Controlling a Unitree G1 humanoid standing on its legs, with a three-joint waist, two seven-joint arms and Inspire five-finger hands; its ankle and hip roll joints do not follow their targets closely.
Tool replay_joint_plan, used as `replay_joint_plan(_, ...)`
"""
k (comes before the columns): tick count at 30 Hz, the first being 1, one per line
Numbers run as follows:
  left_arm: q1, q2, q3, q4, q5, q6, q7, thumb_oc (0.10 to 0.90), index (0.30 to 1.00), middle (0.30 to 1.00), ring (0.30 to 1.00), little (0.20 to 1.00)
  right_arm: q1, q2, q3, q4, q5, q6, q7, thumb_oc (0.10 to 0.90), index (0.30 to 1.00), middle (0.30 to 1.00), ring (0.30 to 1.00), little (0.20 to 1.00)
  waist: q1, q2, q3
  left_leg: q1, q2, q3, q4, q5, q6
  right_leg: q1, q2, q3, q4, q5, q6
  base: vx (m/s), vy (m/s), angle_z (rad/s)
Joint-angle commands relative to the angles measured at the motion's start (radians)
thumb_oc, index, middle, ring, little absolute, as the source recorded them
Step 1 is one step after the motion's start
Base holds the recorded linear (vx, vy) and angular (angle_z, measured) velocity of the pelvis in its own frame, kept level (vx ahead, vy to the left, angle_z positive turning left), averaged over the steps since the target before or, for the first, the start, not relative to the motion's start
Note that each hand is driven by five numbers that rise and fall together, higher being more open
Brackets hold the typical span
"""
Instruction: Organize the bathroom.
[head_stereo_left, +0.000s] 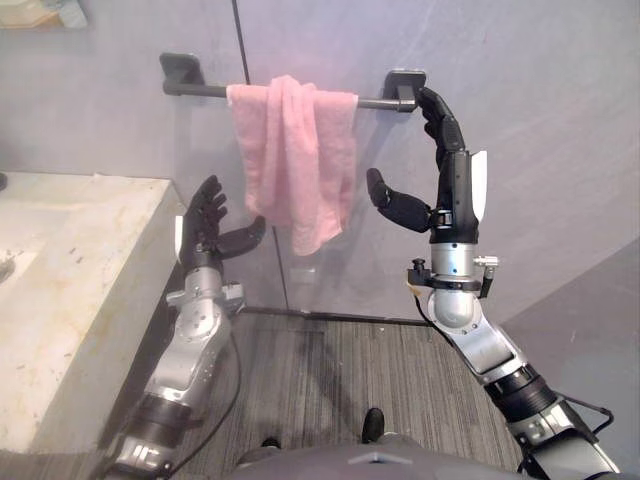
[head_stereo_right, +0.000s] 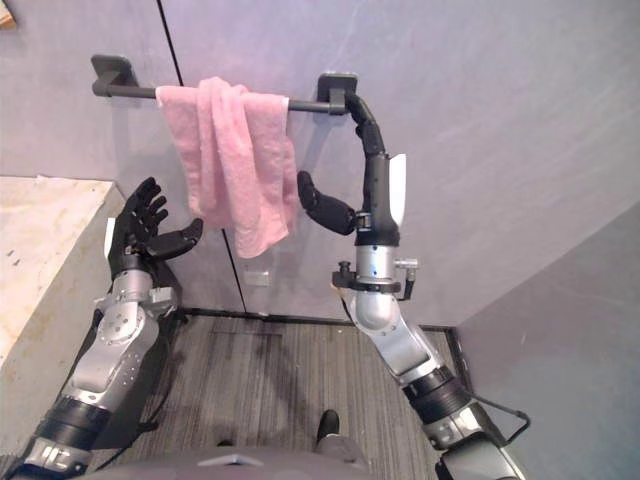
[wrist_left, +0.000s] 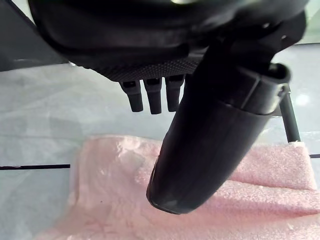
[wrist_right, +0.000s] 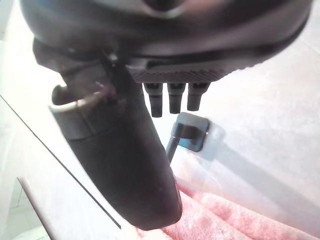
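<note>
A pink towel (head_stereo_left: 296, 160) hangs bunched over a dark wall rail (head_stereo_left: 200, 89), draping down the grey wall; the same towel (wrist_left: 260, 190) fills the background past my left thumb. My left hand (head_stereo_left: 207, 228) is raised below and left of the towel, fingers straight, thumb pointing at the cloth, apart from it. My right hand (head_stereo_left: 447, 150) reaches up on the towel's right, fingertips near the rail's right bracket (head_stereo_left: 407, 84), thumb stretched toward the cloth without touching. The bracket (wrist_right: 192, 131) appears past the right fingers (wrist_right: 174, 97). Both hands hold nothing.
A pale stone counter (head_stereo_left: 70, 280) stands at the left, its edge close to my left arm. Grey striped flooring (head_stereo_left: 330, 380) runs below the wall. A dark vertical seam (head_stereo_left: 262, 150) crosses the wall behind the towel.
</note>
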Motion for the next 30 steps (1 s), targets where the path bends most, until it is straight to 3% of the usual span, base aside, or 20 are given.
replay_joint_plan(1,-0.107,0.040,-0.017,-0.086,0.008,-0.087,-0.013,0.800,0.900,0.900,0.900,0.900,-0.086,-0.019,-0.015,-0.063,0.129,-0.057,0.190,0.800,0.900,0.900,0.900,0.900,0.004,0.005,-0.058,-0.005,-0.048,0.040,0.002,-0.062,0.061,0.079,-0.068,-0.018,0.039,-0.135,0.137,0.00,0.000,0.00)
replay_joint_plan(2,-0.106,0.040,-0.017,-0.087,0.008,-0.086,-0.013,0.800,0.900,0.900,0.900,0.900,-0.086,-0.020,-0.016,-0.064,0.133,-0.056,0.193,0.800,0.900,0.900,0.900,0.900,0.003,0.005,-0.058,-0.005,-0.048,0.040,0.002,-0.062,0.061,0.079,-0.068,-0.018,0.039,-0.136,0.137,0.00,0.000,0.00)
replay_joint_plan(4,-0.102,0.043,-0.018,-0.087,0.008,-0.085,-0.032,0.800,0.900,0.900,0.900,0.900,-0.092,-0.034,0.000,-0.027,0.291,-0.011,0.309,0.800,0.900,0.900,0.900,0.900,0.012,-0.005,-0.063,-0.006,-0.046,0.036,0.002,-0.061,0.058,0.086,-0.069,-0.030,0.037,-0.136,0.135,0.01,-0.020,0.00)
replay_joint_plan(6,-0.111,0.040,-0.029,-0.075,0.012,-0.083,-0.042,0.800,0.900,0.900,0.900,0.900,-0.121,-0.030,-0.001,0.037,0.374,0.014,0.357,0.800,0.900,0.900,0.900,0.900,0.022,-0.013,-0.067,-0.005,-0.044,0.034,0.002,-0.060,0.054,0.093,-0.068,-0.044,0.031,-0.134,0.133,0.04,-0.047,0.02)
replay_joint_plan(10,-0.119,0.035,-0.035,-0.058,0.017,-0.082,-0.042,0.800,0.900,0.900,0.900,0.900,-0.167,-0.015,-0.020,0.094,0.434,0.038,0.355,0.800,0.900,0.900,0.900,0.900,0.032,-0.019,-0.068,-0.006,-0.043,0.033,0.002,-0.058,0.052,0.102,-0.065,-0.054,0.023,-0.130,0.128,0.04,-0.025,0.05)
replay_joint_plan(20,-0.109,0.037,-0.018,-0.039,0.023,-0.075,-0.046,0.800,0.900,0.900,0.900,0.900,-0.254,0.033,-0.086,0.180,0.413,0.061,0.204,0.800,0.900,0.900,0.900,0.900,0.052,-0.019,-0.068,-0.008,-0.045,0.030,0.002,-0.054,0.052,0.108,-0.061,-0.059,0.017,-0.128,0.120,0.04,-0.009,0.05)
replay_joint_plan(30,-0.094,0.047,-0.005,-0.037,0.015,-0.073,-0.070,0.800,0.900,0.900,0.900,0.900,-0.337,0.025,-0.090,0.247,0.440,0.077,0.242,0.800,0.900,0.900,0.900,0.900,0.075,-0.020,-0.066,-0.010,-0.045,0.019,0.002,-0.052,0.053,0.113,-0.057,-0.062,0.018,-0.133,0.111,0.03,-0.011,0.00)
